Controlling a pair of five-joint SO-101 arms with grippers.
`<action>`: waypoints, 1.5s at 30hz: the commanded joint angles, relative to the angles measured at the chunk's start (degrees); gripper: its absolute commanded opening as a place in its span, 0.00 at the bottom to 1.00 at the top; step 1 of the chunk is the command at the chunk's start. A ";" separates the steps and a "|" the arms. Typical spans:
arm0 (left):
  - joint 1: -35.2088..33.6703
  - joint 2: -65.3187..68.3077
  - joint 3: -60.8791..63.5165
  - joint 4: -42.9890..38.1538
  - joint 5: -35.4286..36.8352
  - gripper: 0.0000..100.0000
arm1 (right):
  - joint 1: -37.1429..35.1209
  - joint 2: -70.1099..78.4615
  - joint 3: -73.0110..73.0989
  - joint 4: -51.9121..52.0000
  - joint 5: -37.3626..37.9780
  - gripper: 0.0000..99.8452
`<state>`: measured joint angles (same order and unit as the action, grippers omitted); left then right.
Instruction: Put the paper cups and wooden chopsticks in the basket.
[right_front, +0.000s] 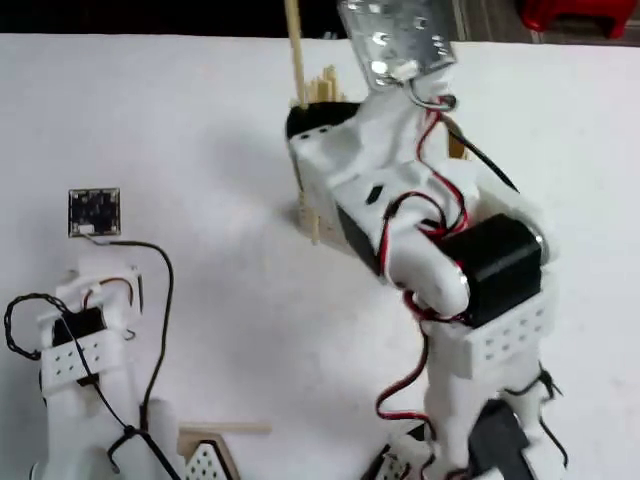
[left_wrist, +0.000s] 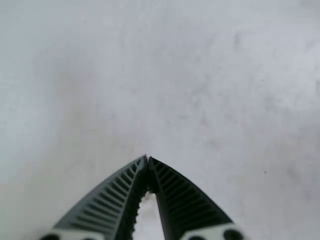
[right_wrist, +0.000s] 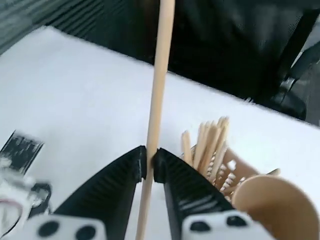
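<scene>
Right gripper (right_wrist: 150, 156) grips one chopstick (right_wrist: 159, 85), long axis near upright; the basket (right_wrist: 227, 170) stands just beyond, beside it, already holding other chopsticks (right_wrist: 210, 140) and a cup (right_wrist: 267, 202). Left gripper (left_wrist: 148, 161), clenched on nothing, hangs over bare worktop (left_wrist: 200, 75), so the right arm (right_front: 450, 270) is the nearer.

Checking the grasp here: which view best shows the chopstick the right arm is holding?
The right wrist view: the chopstick stands clamped in the right gripper, with the basket beside it. The high view shows its upper length, the right arm hiding the grip. The left wrist view faces the tabletop.
</scene>
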<state>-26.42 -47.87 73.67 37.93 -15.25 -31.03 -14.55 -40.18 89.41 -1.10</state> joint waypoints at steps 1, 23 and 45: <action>-0.40 -1.71 -0.18 -1.32 -0.70 0.02 | 4.44 -5.49 8.97 -13.05 0.44 0.02; -0.40 -1.71 -0.18 -1.32 -0.70 0.02 | 11.21 -7.34 46.24 -57.63 0.62 0.02; -0.40 -1.71 -0.18 -1.32 -0.70 0.02 | 4.00 -29.14 59.08 -29.14 0.62 0.02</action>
<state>-26.42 -47.87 73.67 37.93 -15.25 -24.79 -38.73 13.80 57.49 -1.10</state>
